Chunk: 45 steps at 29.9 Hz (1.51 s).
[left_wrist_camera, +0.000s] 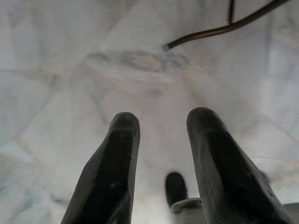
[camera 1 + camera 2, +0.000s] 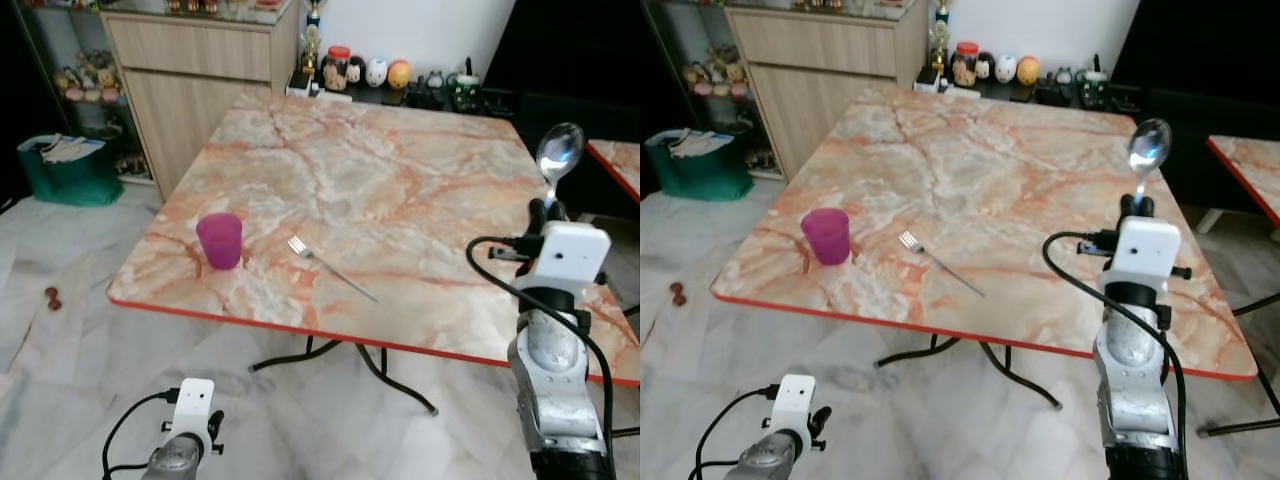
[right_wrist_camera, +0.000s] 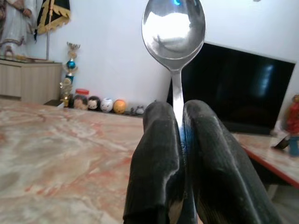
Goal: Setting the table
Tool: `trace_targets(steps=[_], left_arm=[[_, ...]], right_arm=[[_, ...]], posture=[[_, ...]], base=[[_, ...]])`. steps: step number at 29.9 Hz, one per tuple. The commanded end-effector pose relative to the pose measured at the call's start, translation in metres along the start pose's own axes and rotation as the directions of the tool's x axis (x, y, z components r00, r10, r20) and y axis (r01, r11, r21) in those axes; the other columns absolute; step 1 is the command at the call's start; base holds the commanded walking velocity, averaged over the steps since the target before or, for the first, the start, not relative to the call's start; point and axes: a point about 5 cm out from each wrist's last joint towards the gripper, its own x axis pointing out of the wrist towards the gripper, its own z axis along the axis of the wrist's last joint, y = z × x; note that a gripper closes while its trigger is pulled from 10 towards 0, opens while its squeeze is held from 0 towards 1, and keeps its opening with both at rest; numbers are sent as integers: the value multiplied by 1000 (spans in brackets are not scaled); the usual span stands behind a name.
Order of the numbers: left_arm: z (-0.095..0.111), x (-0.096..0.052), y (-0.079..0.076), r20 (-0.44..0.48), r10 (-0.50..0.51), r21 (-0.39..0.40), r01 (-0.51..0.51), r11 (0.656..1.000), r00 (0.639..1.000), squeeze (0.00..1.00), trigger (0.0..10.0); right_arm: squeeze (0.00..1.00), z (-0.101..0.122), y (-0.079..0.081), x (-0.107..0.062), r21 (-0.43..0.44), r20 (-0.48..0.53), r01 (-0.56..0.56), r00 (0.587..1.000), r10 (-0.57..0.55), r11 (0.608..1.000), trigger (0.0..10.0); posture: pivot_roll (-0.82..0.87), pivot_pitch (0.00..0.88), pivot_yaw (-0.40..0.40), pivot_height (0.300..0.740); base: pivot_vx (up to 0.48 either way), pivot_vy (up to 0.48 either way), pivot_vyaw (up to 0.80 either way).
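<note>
Right now your right gripper (image 3: 180, 140) is clamped on a metal spoon (image 2: 558, 155), held upright over the marble table's (image 2: 400, 170) right side. A fork (image 2: 330, 267) lies near the front edge, a purple cup (image 2: 220, 240) well to its left. Your left gripper (image 1: 161, 154) hangs low above the floor, fingers (image 1: 117, 168) parted, holding nothing. Figurines (image 2: 370, 72) line the shelf beyond the table.

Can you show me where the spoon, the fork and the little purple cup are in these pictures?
spoon (image 3: 174, 28): right wrist view, on its shiny bowl, above the fingers that pinch the handle.
fork (image 2: 331, 267): left eye view, on the middle of its handle, lying on the table.
purple cup (image 2: 220, 241): left eye view, on its side wall.
</note>
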Motion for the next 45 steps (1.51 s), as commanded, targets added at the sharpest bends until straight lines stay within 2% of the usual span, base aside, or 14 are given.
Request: trace_targets(steps=[1, 11, 15, 45], left_arm=[[-4, -1, -3, -24, -8, 1, 8, 1000, 1000, 0, 10000], [-5, -1, -2, -27, -4, 1, 4, 1000, 1000, 0, 10000], [-5, -1, -3, -29, -4, 6, 5, 1000, 1000, 0, 10000], [-5, 0, -2, -35, -5, -2, 5, 1000, 999, 0, 10000]], right_arm=[[0, 3, -5, 1, -2, 15, 14, 1000, -14, 1000, 10000], [0, 4, -8, 3, 12, 14, 28, 1000, -28, 1000, 10000], [0, 5, -7, 4, 17, 13, 28, 1000, -28, 999, 10000], [0, 6, -2, 5, 19, 28, 10, 1000, -11, 1000, 10000]], posture=[[54, 0, -42, 740], [56, 0, -47, 740], [56, 0, -49, 740], [56, 0, -45, 740]], base=[[0, -480, 0], [0, -480, 0], [0, -480, -636], [0, -480, 0]])
